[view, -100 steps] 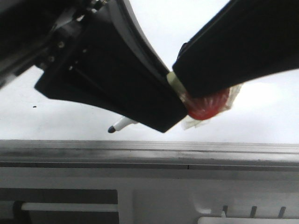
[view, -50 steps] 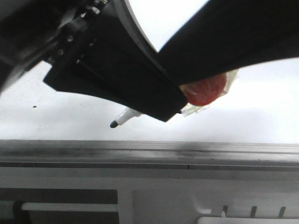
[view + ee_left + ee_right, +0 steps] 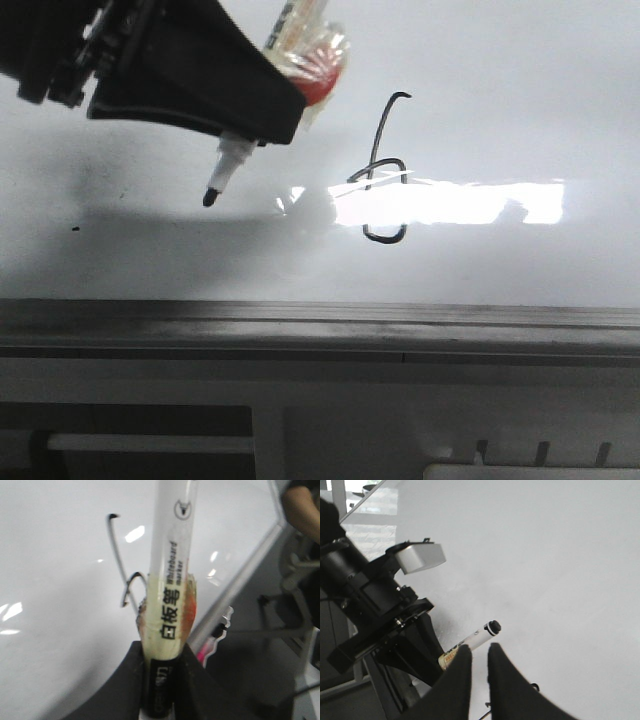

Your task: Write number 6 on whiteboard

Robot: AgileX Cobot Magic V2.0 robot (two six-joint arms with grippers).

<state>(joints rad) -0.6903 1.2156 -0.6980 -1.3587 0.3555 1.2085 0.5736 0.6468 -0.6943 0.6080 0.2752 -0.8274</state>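
Note:
The whiteboard (image 3: 500, 90) fills the front view. On it is the number 6 (image 3: 385, 170), a thin black line with a hooked top and a narrow loop crossing the bright glare. My left gripper (image 3: 262, 122) hangs at the upper left, shut on a white whiteboard marker (image 3: 228, 163) wrapped in red and yellowish tape. The marker's black tip points down, left of the 6 and off its line. In the left wrist view the marker (image 3: 167, 595) stands between the fingers of my left gripper (image 3: 165, 652), with the number 6 (image 3: 120, 560) behind it. My right gripper (image 3: 479, 652) is narrowly open and empty, near the marker's rear end (image 3: 492, 627).
A grey metal rim (image 3: 320, 325) runs along the board's lower edge. A tiny black dot (image 3: 75, 229) marks the board at the left. Beyond the board's edge are a pink and silver object (image 3: 216, 635), a chair (image 3: 300, 575) and a person's arm (image 3: 300, 505).
The right arm that crossed the front view has gone from it. My left gripper has moved up and left with the marker, uncovering the 6.

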